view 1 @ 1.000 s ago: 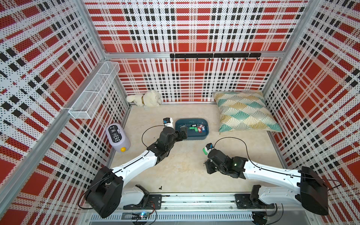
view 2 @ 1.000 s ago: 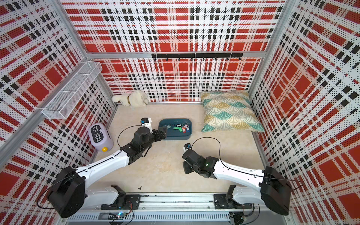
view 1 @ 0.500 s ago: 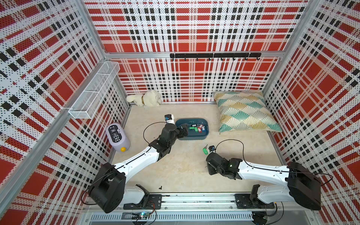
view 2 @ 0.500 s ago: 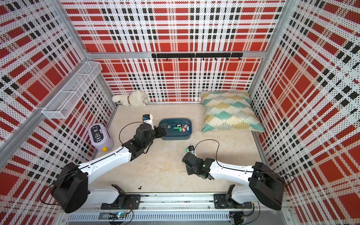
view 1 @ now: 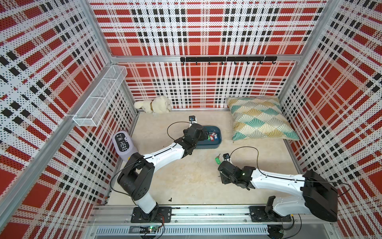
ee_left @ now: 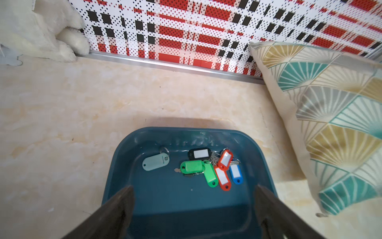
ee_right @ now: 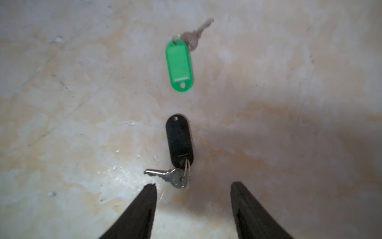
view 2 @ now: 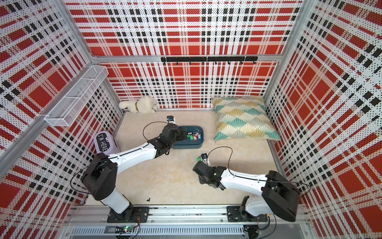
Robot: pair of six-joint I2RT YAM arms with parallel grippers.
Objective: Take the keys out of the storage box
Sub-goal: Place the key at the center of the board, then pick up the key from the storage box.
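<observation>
Left arm [view 1: 163, 154] over box [ee_left: 157, 198] (fingers [ee_left: 117, 211] apart).

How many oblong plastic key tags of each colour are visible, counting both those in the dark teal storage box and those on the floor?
Green oblong plastic key tags: 3
Black plastic key tags: 2
Red-orange plastic key tags: 2
Blue plastic key tag: 1
Pale teal plastic key tag: 1
Total: 9

Tagged keys [ee_left: 208, 167] mostly in storage box [ee_left: 186, 134]
</observation>
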